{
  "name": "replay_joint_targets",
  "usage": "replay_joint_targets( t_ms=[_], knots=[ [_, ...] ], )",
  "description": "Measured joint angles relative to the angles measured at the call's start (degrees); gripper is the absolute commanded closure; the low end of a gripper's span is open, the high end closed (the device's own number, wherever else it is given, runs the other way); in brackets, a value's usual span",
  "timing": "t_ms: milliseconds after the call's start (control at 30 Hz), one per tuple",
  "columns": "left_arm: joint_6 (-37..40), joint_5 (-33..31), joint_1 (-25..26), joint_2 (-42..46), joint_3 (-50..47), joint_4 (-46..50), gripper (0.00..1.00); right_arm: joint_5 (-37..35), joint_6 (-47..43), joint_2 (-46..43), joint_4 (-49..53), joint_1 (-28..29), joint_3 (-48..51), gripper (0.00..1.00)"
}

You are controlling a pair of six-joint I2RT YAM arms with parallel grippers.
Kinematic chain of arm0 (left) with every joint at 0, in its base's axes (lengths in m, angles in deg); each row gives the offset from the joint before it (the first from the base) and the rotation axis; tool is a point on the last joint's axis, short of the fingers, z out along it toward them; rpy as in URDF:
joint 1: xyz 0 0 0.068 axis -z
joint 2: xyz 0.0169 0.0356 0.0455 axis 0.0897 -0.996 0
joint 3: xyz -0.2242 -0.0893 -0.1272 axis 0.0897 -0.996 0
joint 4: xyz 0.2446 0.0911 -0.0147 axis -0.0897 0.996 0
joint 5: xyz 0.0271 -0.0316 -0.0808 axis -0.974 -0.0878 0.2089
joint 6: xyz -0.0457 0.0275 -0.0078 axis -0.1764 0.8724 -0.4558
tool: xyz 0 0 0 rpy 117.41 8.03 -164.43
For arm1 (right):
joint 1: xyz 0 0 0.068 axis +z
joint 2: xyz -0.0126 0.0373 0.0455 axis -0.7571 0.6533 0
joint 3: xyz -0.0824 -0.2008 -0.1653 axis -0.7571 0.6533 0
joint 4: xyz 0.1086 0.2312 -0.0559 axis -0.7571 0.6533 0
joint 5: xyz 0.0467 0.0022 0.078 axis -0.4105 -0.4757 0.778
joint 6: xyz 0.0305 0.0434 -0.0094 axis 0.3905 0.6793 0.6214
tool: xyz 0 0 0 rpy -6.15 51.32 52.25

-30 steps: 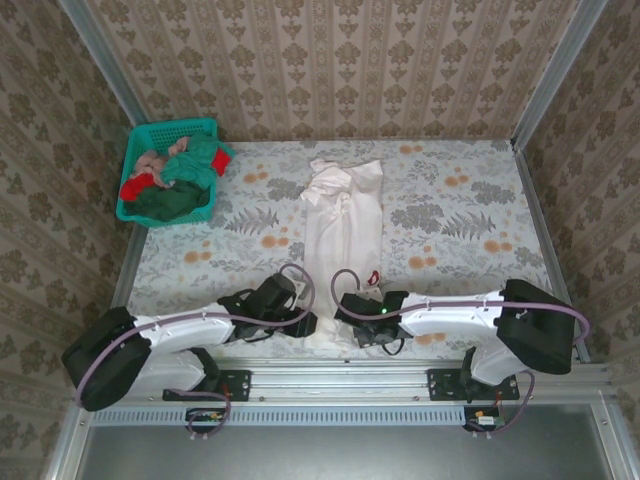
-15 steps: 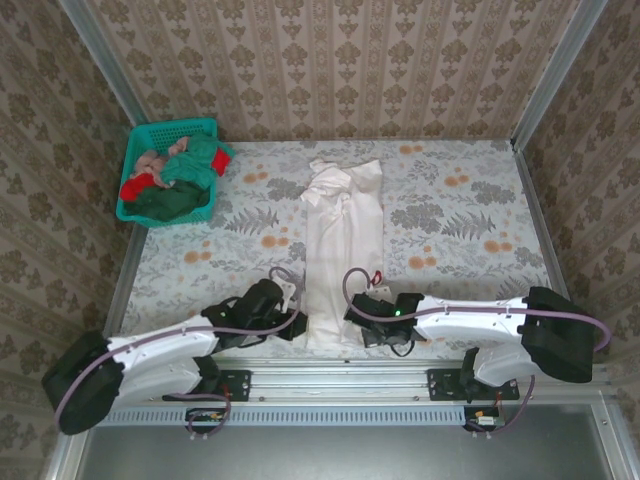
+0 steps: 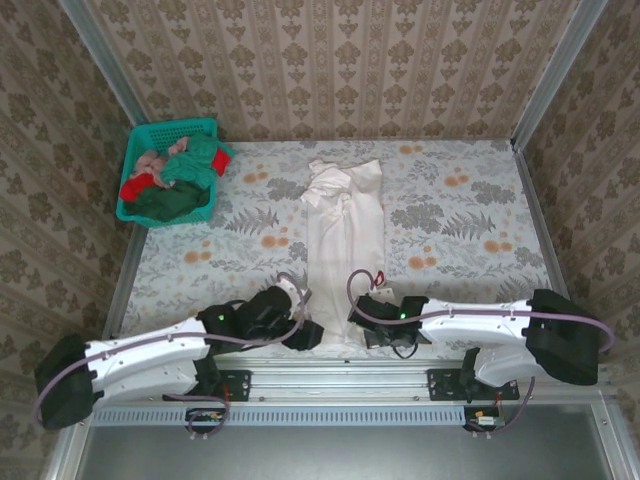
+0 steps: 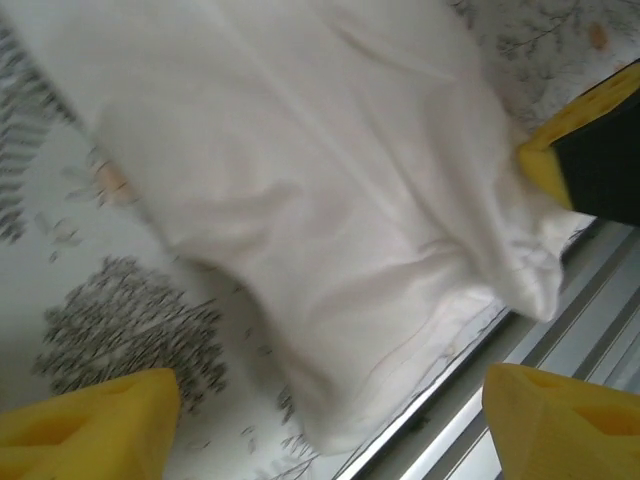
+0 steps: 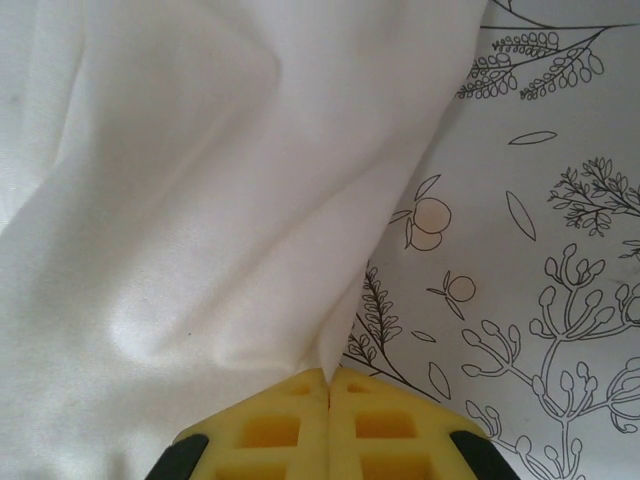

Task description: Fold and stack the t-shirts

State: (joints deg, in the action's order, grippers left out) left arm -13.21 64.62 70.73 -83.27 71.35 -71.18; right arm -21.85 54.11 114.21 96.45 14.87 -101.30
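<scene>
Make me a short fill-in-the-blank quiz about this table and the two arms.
The long shirt down the middle of the table is ____ in colour. The teal basket stands at the far ____ corner. The right gripper is ____ on the long shirt's edge. The left gripper is ____, fingers wide apart.
Missing words: white; left; shut; open.

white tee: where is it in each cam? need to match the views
Top external: white t-shirt, a long strip down the middle of the floral tablecloth to its near edge.
Left wrist: upper middle, hem at the near edge.
Right wrist: left half.
Shared landmark: the floral tablecloth beside it.
</scene>
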Motion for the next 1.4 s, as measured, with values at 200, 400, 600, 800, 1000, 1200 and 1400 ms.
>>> replay_joint_targets(
  t_ms=[200, 400, 600, 800, 1000, 1200, 1400],
  knots=[
    [4.3, -0.7, 2.1, -18.1, 8.2, 0.0, 0.46, 0.0, 1.2, -3.6, -1.6, -1.0, 2.8, 0.98],
    [5.2, 0.2, 2.1, -23.1, 7.5, -1.7, 0.76, 0.0, 1.7, -5.7, -2.1, -1.3, 4.4, 0.99],
    [5.4, 1.4, 0.5, -19.0, 3.0, -3.7, 0.89, 0.0, 2.5, -8.2, -2.1, -2.1, 6.1, 0.98],
    [3.5, 2.1, -1.6, -8.9, -2.8, -6.4, 0.88, 0.0, 2.7, -8.7, -2.1, -2.9, 7.0, 0.98],
    [-0.6, 1.6, -2.7, 2.5, -10.3, -7.0, 0.84, 0.0, 2.7, -8.7, -2.1, -3.1, 7.2, 0.97],
    [-2.4, 1.1, -2.5, 4.9, -10.2, -5.4, 0.37, 0.2, 2.3, -8.7, -2.1, -3.1, 7.2, 0.97],
    [-0.5, -1.8, 1.9, -1.2, -0.8, -4.1, 0.25, 0.2, 2.3, -8.7, -2.1, -3.1, 7.2, 0.97]
  ],
)
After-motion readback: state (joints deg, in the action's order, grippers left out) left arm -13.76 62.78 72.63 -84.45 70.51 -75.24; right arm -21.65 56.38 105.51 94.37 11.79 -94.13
